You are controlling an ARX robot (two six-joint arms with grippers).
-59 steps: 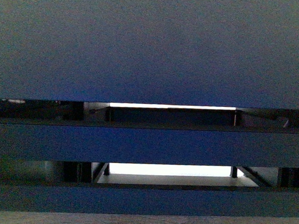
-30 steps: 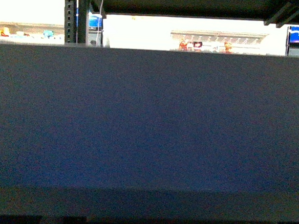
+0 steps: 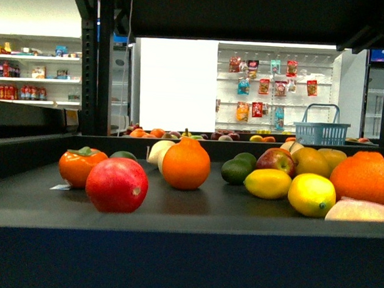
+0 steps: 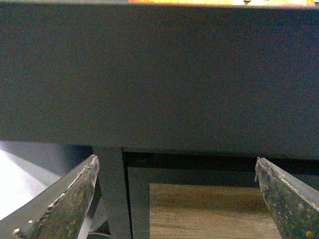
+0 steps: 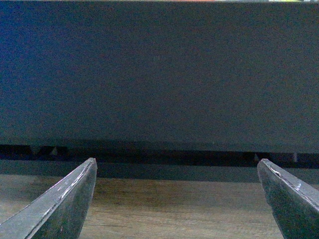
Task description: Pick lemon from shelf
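1. Two yellow fruits in play: take the lemon (image 3: 312,194) as lying on the shelf (image 3: 227,209) tier, above both pincers and beyond the raised front lip (image 3: 170,261), nearer the right pincer's side, with a second yellow fruit (image 3: 268,183) just beside it, possibly touching.
2. Note left pincer (image 4: 175,158) and right pincer (image 5: 175,159) spread wide, holding nothing, both facing the lip's dark face from below tier level.
3. Expect a knock against the lip if driven forward before rising clear of it.
4. Beware closing on the wrong yellow fruit, or nudging the round lemon into a roll.
5. Mind the big orange (image 3: 367,177) and pale fruit (image 3: 362,210) crowding the lemon on the side away from the left pincer; probably little finger room there.
6. Leave the red apple (image 3: 116,184) and avocado (image 3: 236,170) alone, further toward the left pincer's side.
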